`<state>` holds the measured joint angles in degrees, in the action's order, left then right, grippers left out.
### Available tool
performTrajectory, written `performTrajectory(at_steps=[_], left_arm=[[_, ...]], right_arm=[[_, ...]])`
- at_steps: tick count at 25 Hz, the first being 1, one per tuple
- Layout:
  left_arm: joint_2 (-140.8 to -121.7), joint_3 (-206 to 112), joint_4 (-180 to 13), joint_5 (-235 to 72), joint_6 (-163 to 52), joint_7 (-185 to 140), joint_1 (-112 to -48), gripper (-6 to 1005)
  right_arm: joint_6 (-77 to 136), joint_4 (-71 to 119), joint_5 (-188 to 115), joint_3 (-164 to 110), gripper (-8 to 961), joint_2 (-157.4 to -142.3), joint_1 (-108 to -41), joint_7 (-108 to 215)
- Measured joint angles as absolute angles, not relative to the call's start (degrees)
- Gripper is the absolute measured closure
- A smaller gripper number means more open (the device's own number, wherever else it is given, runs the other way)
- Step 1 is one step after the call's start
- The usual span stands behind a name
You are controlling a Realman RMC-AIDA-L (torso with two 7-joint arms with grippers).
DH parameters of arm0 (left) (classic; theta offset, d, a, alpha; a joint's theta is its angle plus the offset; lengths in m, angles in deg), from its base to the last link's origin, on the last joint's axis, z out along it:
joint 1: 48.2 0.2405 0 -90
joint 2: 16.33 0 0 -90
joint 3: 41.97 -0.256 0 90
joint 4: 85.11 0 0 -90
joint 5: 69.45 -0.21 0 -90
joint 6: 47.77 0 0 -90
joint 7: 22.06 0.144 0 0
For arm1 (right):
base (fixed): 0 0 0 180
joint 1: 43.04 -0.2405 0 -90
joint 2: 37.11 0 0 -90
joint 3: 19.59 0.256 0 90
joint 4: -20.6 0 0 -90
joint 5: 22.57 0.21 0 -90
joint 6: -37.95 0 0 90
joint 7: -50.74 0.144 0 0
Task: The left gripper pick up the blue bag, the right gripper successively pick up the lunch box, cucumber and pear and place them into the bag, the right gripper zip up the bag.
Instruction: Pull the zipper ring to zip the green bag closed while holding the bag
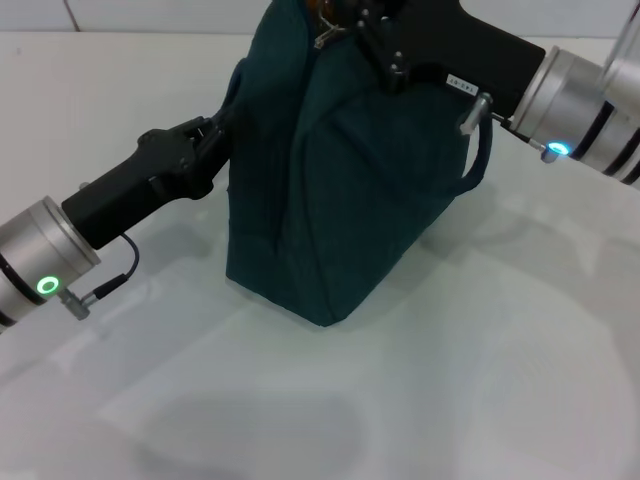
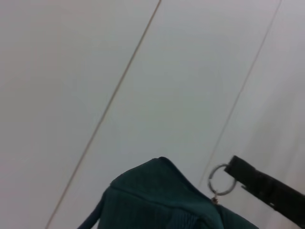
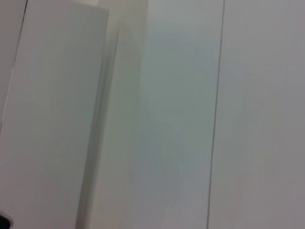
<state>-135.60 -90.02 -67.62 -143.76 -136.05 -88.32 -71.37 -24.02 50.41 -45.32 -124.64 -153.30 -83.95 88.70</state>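
From the head camera I see the blue bag (image 1: 340, 190) standing upright on the white counter (image 1: 450, 380), a little toward the far side and about mid-scene. Its top looks drawn together, and one loop handle (image 1: 478, 165) hangs down its right side.

My left pincer (image 1: 218, 130) comes in from the near left and is pressed against the bag's upper left edge. The fingertips are buried in the dark fabric, so it seems to be pinching the cloth there, though I cannot make out the fingers one by one.

My right pincer (image 1: 365, 25) reaches in from the far right and sits at the very top of the bag, by the zipper line. In the left wrist camera a black finger (image 2: 267, 191) of that pincer touches the metal ring pull (image 2: 220, 180), which stands just above the bag's top corner (image 2: 157, 195). Those fingers are pressed together.

The right wrist camera shows only pale panels with a thin seam line.

The lunch box, the cucumber and the pear do not show in any view.
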Motion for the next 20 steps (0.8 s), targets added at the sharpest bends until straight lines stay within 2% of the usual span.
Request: performTrajectory(at_steps=[9,20], left_arm=[[-134.48,-90.08,-67.42,-144.29,-142.99,-88.88,-69.98,945],[-134.4,-90.13,-67.63,-147.2,-143.28,-90.51,-69.76,945]], right_arm=[[-25.67,50.42,-45.02,-123.77,947,-153.15,-82.86,88.9],[-28.83,50.38,-45.24,-123.74,947,-153.09,-82.68,89.11]])
